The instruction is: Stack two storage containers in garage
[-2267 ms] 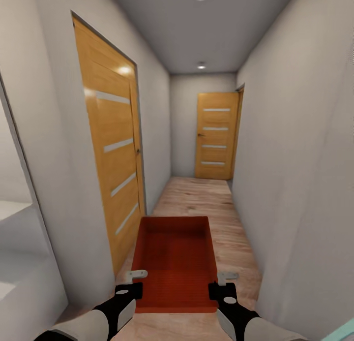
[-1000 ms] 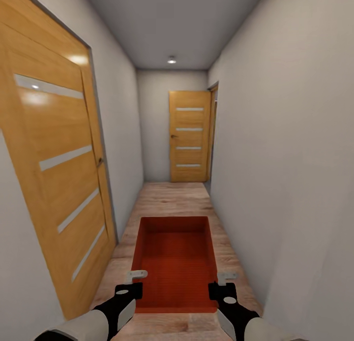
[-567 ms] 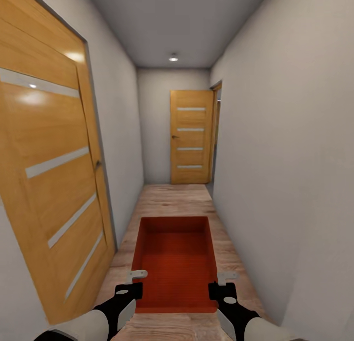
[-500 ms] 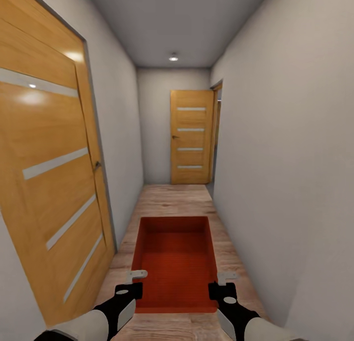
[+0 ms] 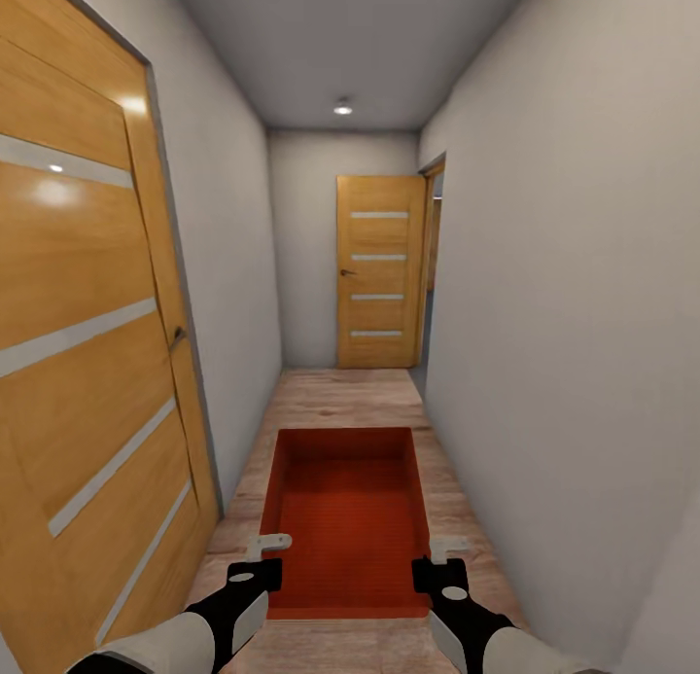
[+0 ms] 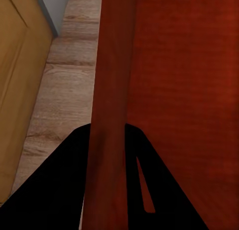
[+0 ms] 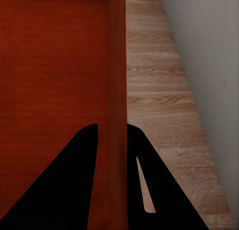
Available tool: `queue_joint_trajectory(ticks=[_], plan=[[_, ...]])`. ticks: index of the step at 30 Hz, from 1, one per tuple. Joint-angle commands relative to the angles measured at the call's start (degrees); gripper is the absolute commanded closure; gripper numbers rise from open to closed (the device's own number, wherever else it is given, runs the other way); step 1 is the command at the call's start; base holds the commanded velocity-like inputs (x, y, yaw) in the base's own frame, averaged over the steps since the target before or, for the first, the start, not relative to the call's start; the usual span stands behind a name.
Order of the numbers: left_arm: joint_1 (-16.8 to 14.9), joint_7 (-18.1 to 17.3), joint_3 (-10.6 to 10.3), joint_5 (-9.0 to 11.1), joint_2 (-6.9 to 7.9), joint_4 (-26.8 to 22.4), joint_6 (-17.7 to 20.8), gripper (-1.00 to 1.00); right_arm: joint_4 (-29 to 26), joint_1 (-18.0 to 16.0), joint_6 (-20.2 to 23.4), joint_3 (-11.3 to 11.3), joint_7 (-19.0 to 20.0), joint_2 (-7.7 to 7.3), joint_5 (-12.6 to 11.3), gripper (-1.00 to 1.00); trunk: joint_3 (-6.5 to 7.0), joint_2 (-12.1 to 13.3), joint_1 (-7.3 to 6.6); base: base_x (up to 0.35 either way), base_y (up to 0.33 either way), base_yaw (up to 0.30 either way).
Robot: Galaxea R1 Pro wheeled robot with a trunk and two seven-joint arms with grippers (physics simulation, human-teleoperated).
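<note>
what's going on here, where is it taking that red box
The robot is in a narrow hallway with a light wood-plank floor, carrying one empty orange-red rectangular storage container in front of it. The left claw grips the container's left wall and the right claw grips its right wall, each with one finger inside and one outside. A closed wooden door stands at the hallway's far end, another close on the left. The destination isn't visible.

Light wood-plank hallway floor (image 5: 350, 392) runs to the far door (image 5: 380, 270); nothing rests on it.

Narrow hallway, wooden door (image 5: 87, 363) at left, far door (image 5: 381, 270), plank floor (image 5: 350, 397)
</note>
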Motion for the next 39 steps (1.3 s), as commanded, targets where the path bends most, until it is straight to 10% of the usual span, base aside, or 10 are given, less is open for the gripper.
queue_joint_trajectory(ticks=[1,39], plan=[[-0.1,0.4,3.0,-0.1,1.48,0.0,-0.3,1.00,0.0,-0.1,0.1,-2.4,0.3,0.02,0.0,1.00,-0.08,0.0,0.04,0.322,0.000,0.000],[-0.1,0.4,3.0,0.1,1.48,0.1,-2.3,1.00,0.0,-0.1,0.1,-2.4,0.4,0.02,0.0,1.00,-0.08,0.0,0.04,0.322,0.000,0.000]])
